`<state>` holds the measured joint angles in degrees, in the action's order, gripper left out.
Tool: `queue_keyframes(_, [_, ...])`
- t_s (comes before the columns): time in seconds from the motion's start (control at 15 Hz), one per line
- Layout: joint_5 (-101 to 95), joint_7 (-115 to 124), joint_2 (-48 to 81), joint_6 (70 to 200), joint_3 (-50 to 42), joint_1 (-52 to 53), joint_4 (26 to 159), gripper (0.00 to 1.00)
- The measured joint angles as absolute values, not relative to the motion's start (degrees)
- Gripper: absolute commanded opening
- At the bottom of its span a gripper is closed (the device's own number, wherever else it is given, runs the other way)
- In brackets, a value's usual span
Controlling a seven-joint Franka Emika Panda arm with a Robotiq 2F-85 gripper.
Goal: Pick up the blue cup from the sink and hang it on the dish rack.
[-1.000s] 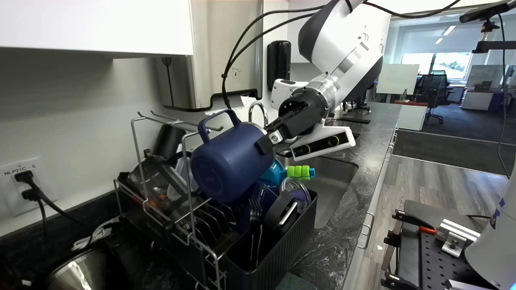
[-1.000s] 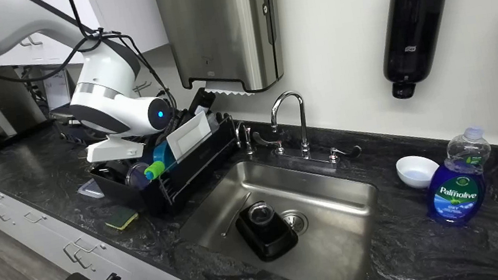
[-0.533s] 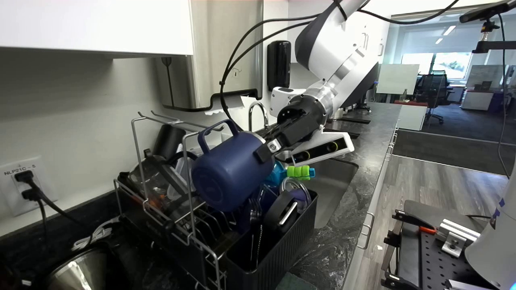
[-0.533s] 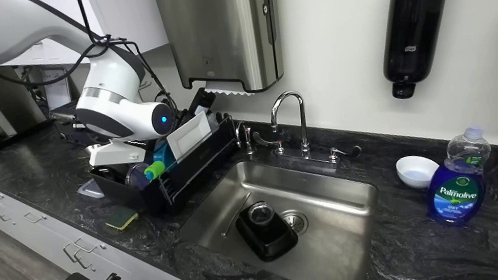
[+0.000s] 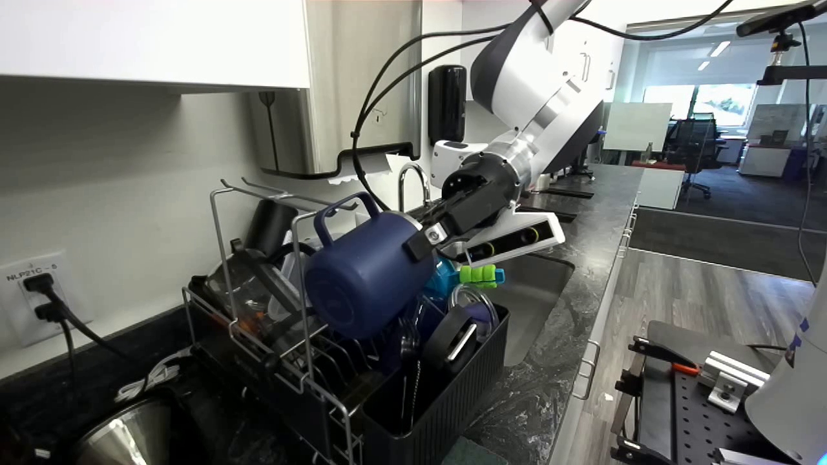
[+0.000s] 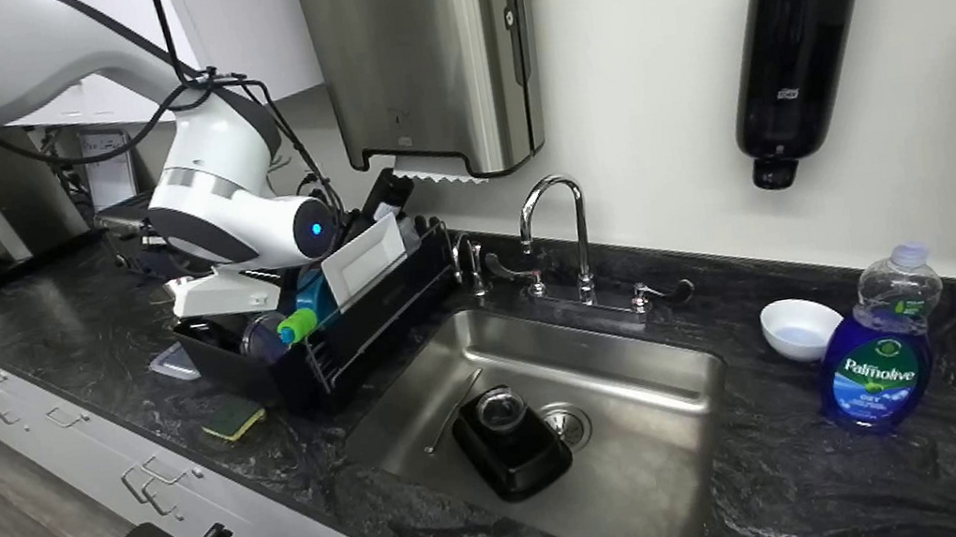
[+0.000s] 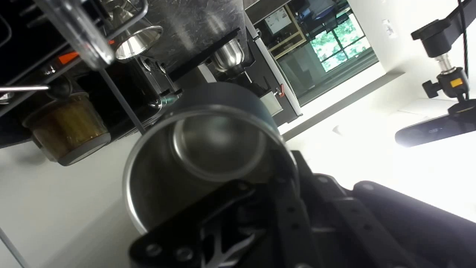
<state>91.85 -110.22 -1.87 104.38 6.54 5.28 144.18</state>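
Under and beyond the end effector [image 5: 422, 244] runs a black bench [image 6: 797, 439] with pale marbled veining, backed by an off-white wall [image 6: 650, 120]. A stainless steel sink [image 6: 646, 442] with a gooseneck faucet [image 6: 582, 243] is let into it, past the end effector in an exterior view; farther off are an office chair [image 5: 691, 145] and a window [image 5: 727, 106]. The end effector pinches the navy-blue mug [image 5: 368, 274] by the wall at its rim, one finger inside, one outside, the gap as thin as that wall. The mug is tilted above the dish rack [image 6: 390, 315], mouth toward the end effector, handle uppermost and close to the rack's silver hooks; I cannot tell whether they touch.

On the wall across the mug from the end effector, the outlet plate [image 5: 19, 310] reads "NLP21C - 5". Well apart, across the sink, a dish soap bottle [image 6: 877, 370] says "Palmolive".

Higher than the end effector, on the mug's side, juts the lower edge of a white wall cabinet [image 5: 155, 42]. On the opposite side the bench's front edge drops to pale drawer fronts [image 6: 90, 459] and a wood-plank floor [image 5: 672, 284]. Open air lies over the sink.
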Motion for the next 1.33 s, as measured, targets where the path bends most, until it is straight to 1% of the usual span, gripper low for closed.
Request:
queue_keyframes(0.8, [91.84, -109.43, -0.12, 104.21, 6.49, 5.28, 142.26, 0.02])
queue_keyframes(0.87, [91.84, -109.41, -0.03, 104.20, 6.49, 5.28, 142.18, 0.32])
queue_keyframes(0.93, [91.84, -109.37, 0.08, 104.18, 6.49, 5.28, 142.08, 0.33])
queue_keyframes(1.0, [91.84, -109.31, 0.18, 104.13, 6.49, 5.28, 141.99, 0.37])
queue_keyframes(1.33, [91.82, -109.24, 0.26, 104.02, 6.44, 5.28, 141.22, 0.74])
